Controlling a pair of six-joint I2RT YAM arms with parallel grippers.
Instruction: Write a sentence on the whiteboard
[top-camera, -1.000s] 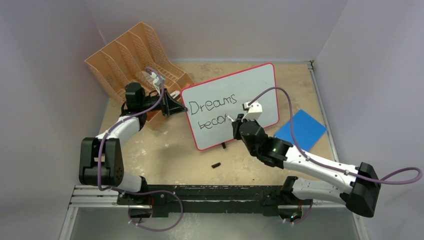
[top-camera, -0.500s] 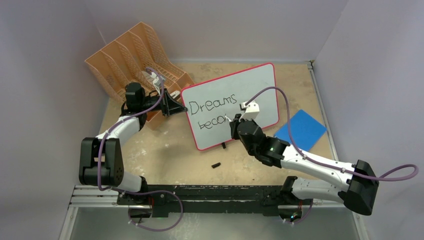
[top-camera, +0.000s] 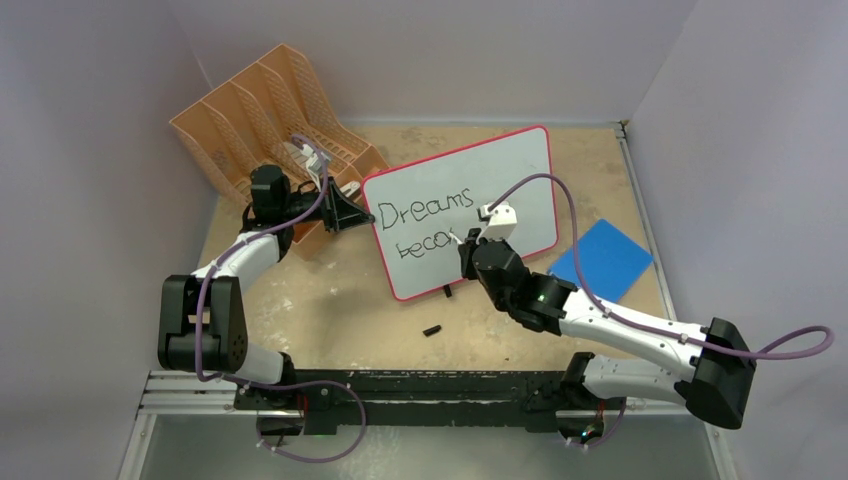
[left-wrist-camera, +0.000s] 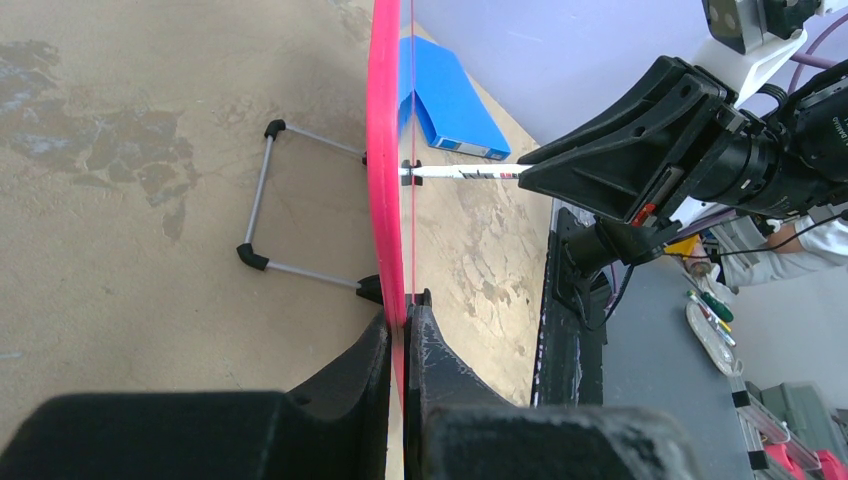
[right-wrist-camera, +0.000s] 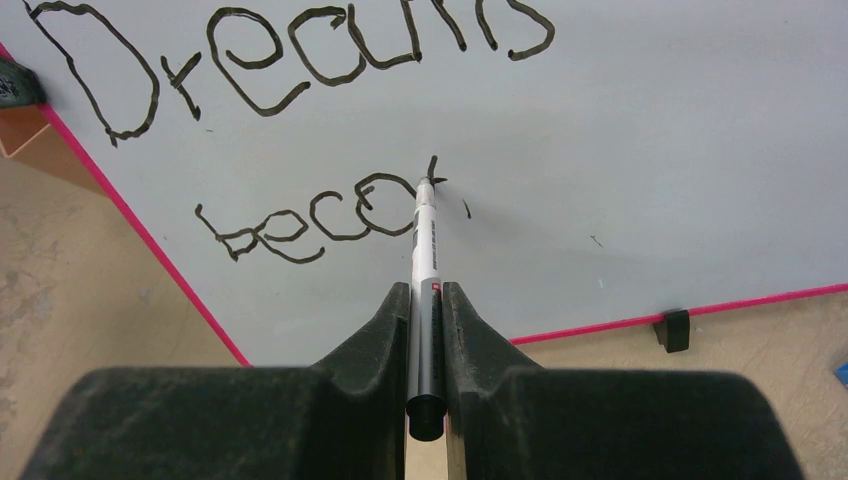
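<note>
My right fingers (right-wrist-camera: 372, 345) are closed tight on the marker (right-wrist-camera: 426, 250), whose tip touches the whiteboard (right-wrist-camera: 650, 150) just after "beco". My left fingers (left-wrist-camera: 345, 385) are shut on the whiteboard's pink side edge. In the sentence (right-wrist-camera: 300, 225), "Dreams" is finished and the second word is only begun. The right arm (top-camera: 600, 320) stretches low to the whiteboard's front, and the left arm (top-camera: 245, 255) bends toward its side.

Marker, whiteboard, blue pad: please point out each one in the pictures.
marker (right-wrist-camera: 425, 245), right wrist view, on its white barrel.
whiteboard (top-camera: 500, 155), top external view, on its bare face.
blue pad (top-camera: 601, 260), top external view, on its flat top.
</note>
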